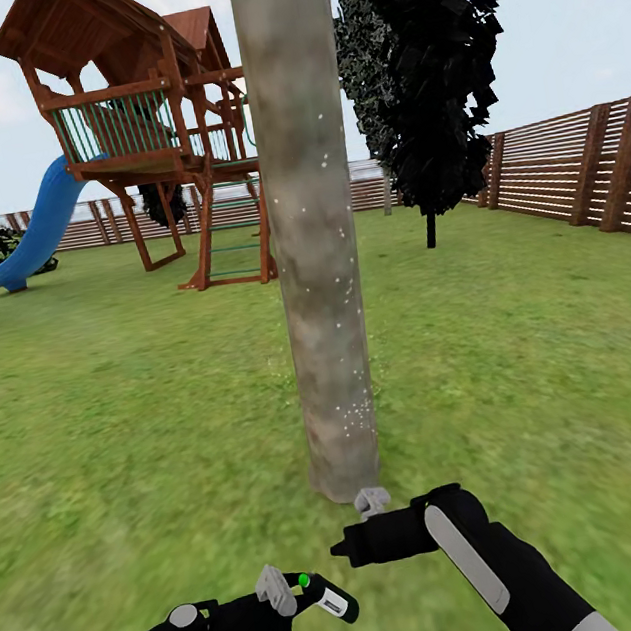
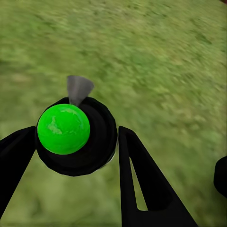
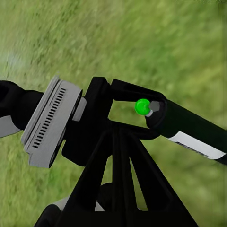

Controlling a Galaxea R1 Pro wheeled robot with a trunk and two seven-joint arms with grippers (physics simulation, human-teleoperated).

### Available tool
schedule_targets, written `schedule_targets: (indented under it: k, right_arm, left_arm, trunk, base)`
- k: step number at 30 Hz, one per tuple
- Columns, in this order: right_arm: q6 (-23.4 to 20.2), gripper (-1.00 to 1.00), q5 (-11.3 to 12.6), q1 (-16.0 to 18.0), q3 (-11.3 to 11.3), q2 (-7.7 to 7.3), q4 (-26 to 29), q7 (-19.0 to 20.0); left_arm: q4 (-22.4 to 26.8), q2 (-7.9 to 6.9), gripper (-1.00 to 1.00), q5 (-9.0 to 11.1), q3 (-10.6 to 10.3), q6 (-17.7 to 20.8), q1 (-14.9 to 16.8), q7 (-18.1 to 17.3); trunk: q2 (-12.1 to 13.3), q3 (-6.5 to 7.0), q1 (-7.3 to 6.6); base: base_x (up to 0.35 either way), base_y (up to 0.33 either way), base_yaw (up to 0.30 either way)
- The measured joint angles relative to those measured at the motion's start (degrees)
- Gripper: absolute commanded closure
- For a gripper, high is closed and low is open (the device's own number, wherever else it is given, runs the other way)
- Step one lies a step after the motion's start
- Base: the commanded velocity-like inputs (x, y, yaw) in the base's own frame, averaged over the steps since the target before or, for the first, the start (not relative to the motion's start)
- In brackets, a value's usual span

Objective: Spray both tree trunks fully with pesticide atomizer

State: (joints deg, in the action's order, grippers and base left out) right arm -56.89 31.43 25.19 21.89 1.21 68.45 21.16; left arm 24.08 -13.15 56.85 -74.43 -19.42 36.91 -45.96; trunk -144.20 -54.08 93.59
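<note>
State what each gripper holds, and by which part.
Left gripper clamps the black, green-capped pesticide atomizer at its green-capped end. Right gripper: nothing.

From my console the tree trunk (image 1: 317, 255) looked smooth and matt, mottled grey-brown, flecked with tiny white pesticide (image 1: 356, 416) specks. The pesticide atomizer (image 1: 325, 597) read as glossy black plastic with a shiny green cap. My left gripper (image 1: 281, 592) showed matt black fingers (image 2: 142, 184). The fence (image 1: 577, 170) and play tower (image 1: 151, 128) looked like brown wood; the slide (image 1: 40, 230), smooth blue plastic.
</note>
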Motion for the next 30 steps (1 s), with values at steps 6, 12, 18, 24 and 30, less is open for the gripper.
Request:
schedule_targets:
  k: [6,12,18,24,30]
  right_arm:
    - [0.15,1.00,-0.23,0.00,0.10,0.98,-1.42,-0.67]
    - [1.97,1.00,-0.08,0.00,0.21,1.84,-2.32,-3.27]
    - [2.52,1.00,-0.28,0.00,0.47,2.54,-3.82,-3.46]
    - [3.88,1.00,-0.61,0.00,0.50,2.64,-4.54,-3.49]
    - [7.59,1.00,-0.76,0.00,0.73,2.90,-6.42,-3.42]
  left_arm:
    - [0.03,0.00,1.00,0.00,0.00,0.00,-0.02,0.00]
    - [0.03,0.00,1.00,0.00,0.00,0.00,0.00,0.00]
    - [0.05,0.00,1.00,0.00,0.00,0.00,-0.01,0.01]
    - [0.01,0.00,1.00,0.00,0.00,0.00,-0.03,0.04]
    - [0.01,0.00,1.00,0.00,0.00,0.00,-0.02,0.06]
  trunk:
    - [0.00,0.00,0.00]
    - [0.00,0.00,0.00]
    - [0.00,0.00,0.00]
    - [0.00,0.00,0.00]
    - [0.00,0.00,0.00]
  base:
    - [0.000,0.000,0.000]
    - [0.000,0.000,0.000]
    - [0.000,0.000,0.000]
    - [0.000,0.000,0.000]
    - [0.000,0.000,0.000]
